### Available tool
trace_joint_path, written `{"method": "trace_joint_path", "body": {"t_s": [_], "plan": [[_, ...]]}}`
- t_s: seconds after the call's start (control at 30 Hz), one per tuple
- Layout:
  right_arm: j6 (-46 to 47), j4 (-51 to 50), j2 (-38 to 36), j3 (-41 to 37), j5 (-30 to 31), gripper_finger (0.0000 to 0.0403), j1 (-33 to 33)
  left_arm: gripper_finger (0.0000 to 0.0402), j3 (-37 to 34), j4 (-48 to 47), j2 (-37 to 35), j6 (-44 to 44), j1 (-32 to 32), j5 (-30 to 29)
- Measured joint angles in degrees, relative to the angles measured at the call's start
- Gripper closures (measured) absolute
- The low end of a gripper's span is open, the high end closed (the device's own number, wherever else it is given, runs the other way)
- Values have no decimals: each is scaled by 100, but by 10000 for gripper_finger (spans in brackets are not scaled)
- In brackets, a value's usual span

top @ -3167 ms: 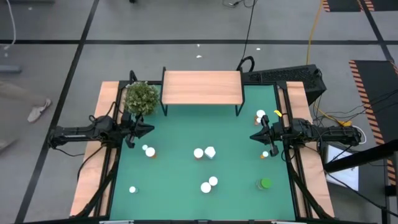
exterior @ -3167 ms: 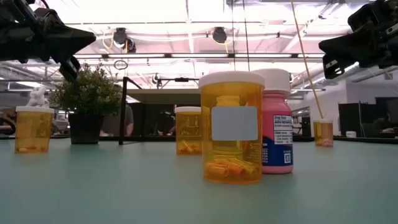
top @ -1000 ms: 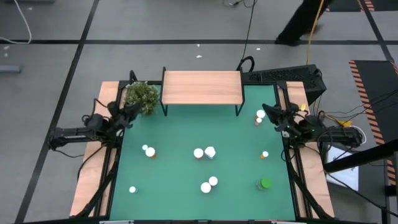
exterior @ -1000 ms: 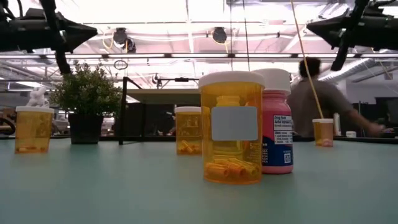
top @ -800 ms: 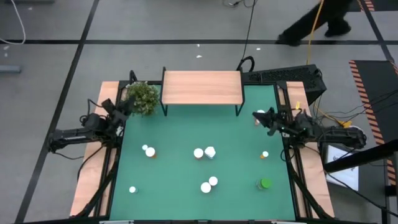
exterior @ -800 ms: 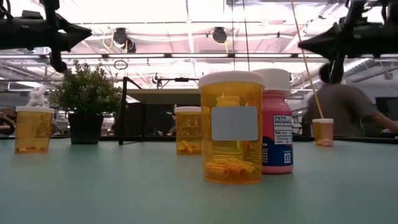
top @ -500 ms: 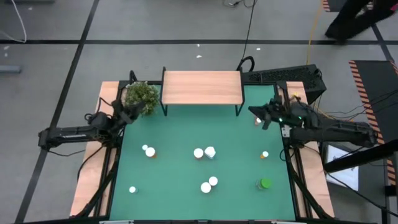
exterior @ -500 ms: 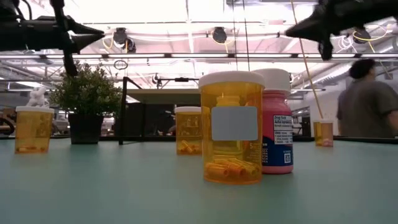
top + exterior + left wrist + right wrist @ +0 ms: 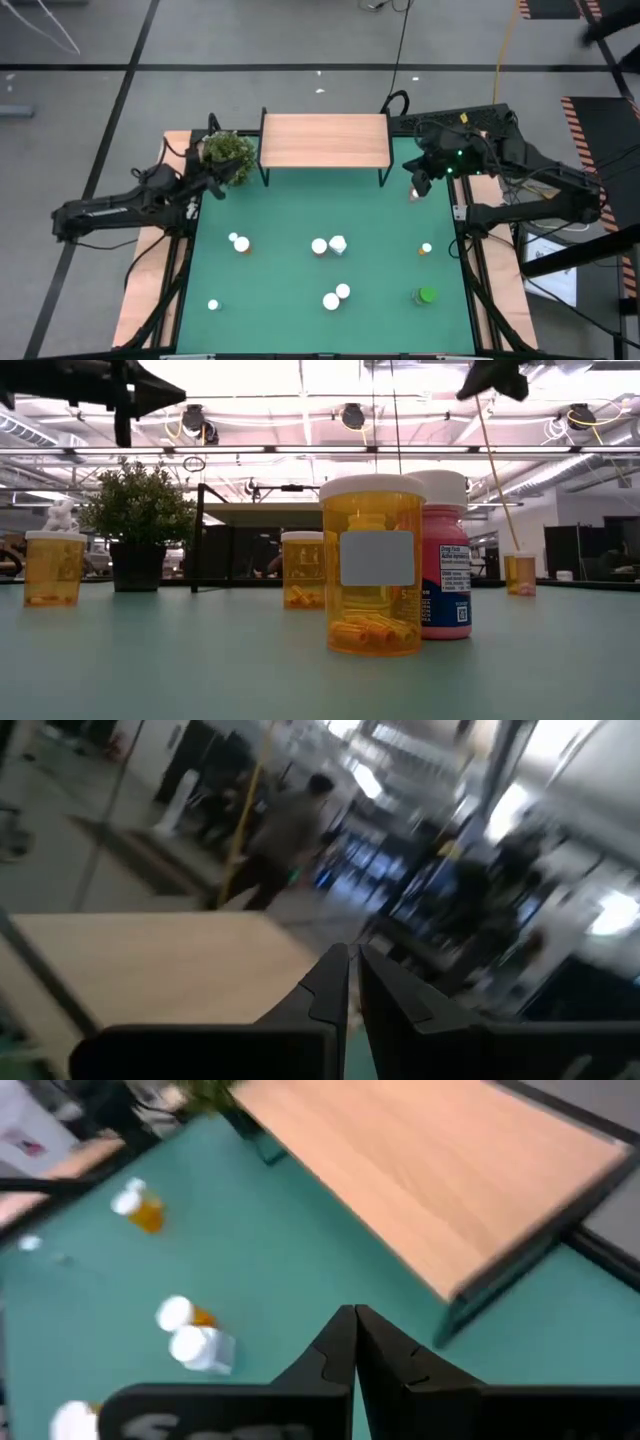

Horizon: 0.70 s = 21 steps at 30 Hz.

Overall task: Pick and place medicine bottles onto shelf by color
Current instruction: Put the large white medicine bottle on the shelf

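Note:
Several medicine bottles stand scattered on the green mat: orange ones with white caps (image 9: 238, 243) (image 9: 319, 246) (image 9: 425, 249), a white one (image 9: 337, 244), a green-capped one (image 9: 427, 295), and one (image 9: 412, 193) near the shelf's right leg. The light-wood shelf (image 9: 324, 140) stands at the far edge. My left gripper (image 9: 207, 181) hovers shut beside the plant, high above the mat (image 9: 150, 390). My right gripper (image 9: 418, 180) hovers shut above the mat's far right corner, and points down toward the shelf (image 9: 430, 1170) and the mat. Neither gripper holds anything.
A bushy potted plant (image 9: 227, 157) stands at the shelf's left end, close to my left gripper. In the low view a large orange bottle (image 9: 372, 565) and a pink one (image 9: 445, 555) stand nearest the front edge. Wooden side rails (image 9: 150, 260) flank the mat.
Both grippers have risen. My right gripper has gone toward the far edge and the shelf's right end, and its arm has swung round over the far right corner. My left gripper has gone a little toward the plant. No bottle has moved.

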Motion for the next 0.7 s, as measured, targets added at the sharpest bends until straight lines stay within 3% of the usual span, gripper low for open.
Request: {"method": "trace_joint_path", "body": {"t_s": [0.17,0.37,0.43,0.53,0.7], "plan": [[-74,408,801,-68,-916,394,193,371,652,-1043,405,415,234,9],[-255,1455,1735,-114,-1257,330,667,370,812,-1206,884,353,364,53],[-123,1663,2058,-117,-1233,300,851,370,751,-1224,989,323,362,168],[385,1778,2412,-122,-692,261,1098,366,712,-1487,1142,233,362,244],[909,2006,2888,-122,-509,227,1556,325,705,-1930,1350,-305,362,298]]}}
